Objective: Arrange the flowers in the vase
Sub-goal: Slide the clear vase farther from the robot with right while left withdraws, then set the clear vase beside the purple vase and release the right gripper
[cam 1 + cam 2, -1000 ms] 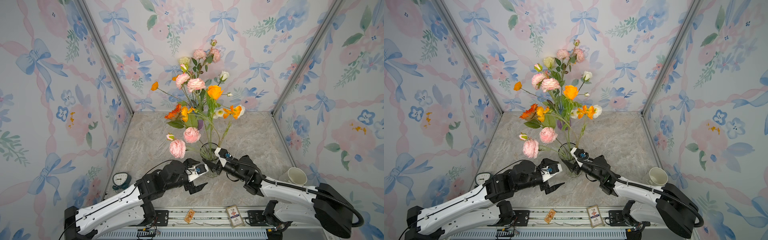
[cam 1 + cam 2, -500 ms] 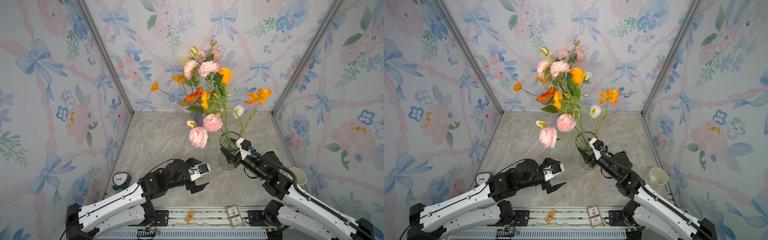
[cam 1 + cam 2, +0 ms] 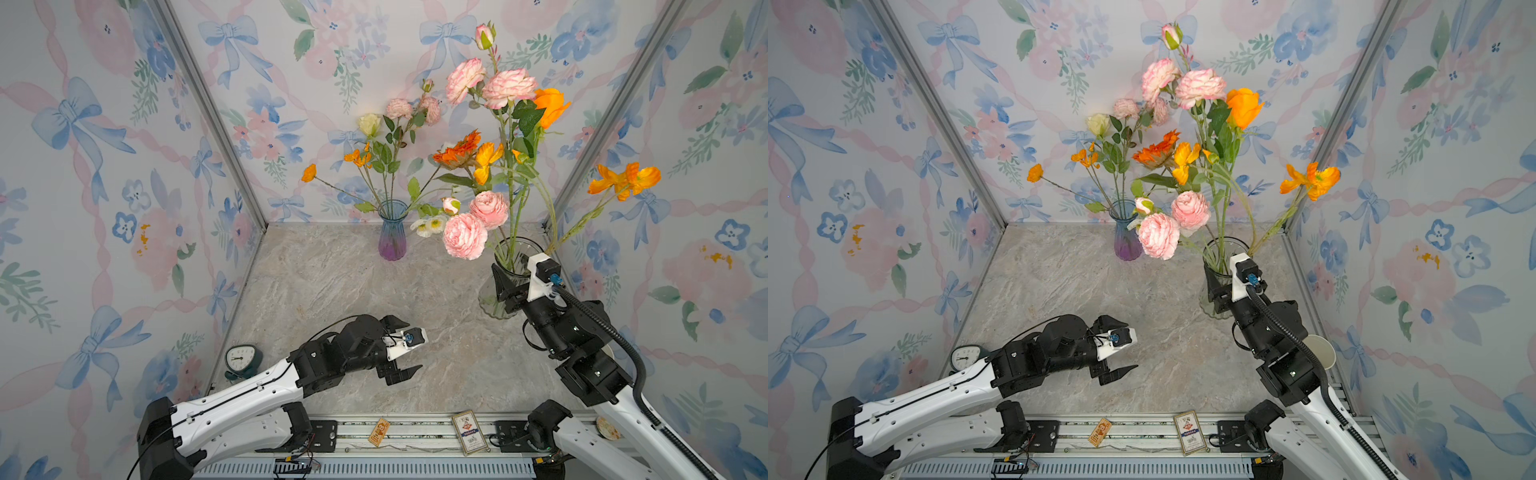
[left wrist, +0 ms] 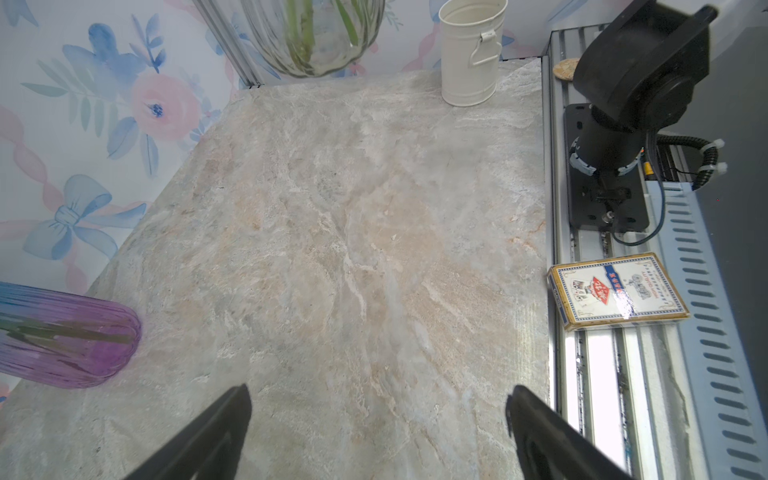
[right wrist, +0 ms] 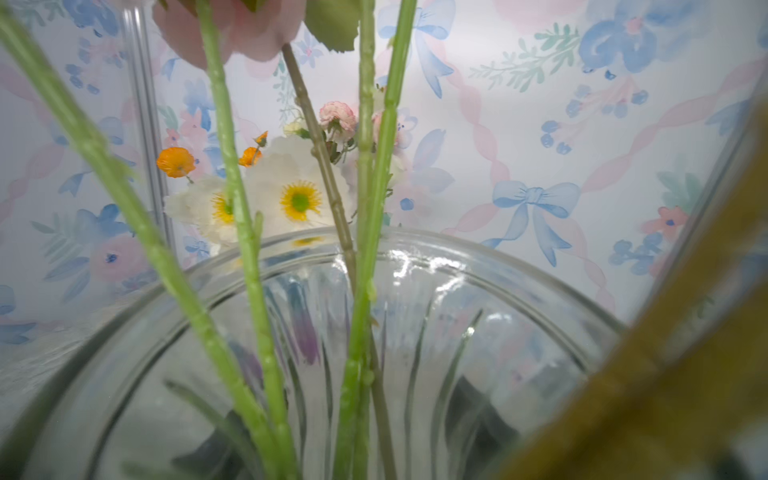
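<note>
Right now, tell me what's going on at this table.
The right gripper is clamped on the neck of the clear glass vase at the right of the marble tabletop. The left wrist view suggests the vase is lifted clear of it. The flowers, pink roses and orange poppies among them, stand in that vase. The left gripper hangs open and empty over the tabletop. A blue-purple vase at the back holds a few more.

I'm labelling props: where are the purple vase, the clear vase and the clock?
purple vase point(image 3: 392, 243): in a top view, lower body.
clear vase point(image 4: 322, 41): left wrist view, glass belly.
clock point(image 3: 240, 358): in a top view, dial.
</note>
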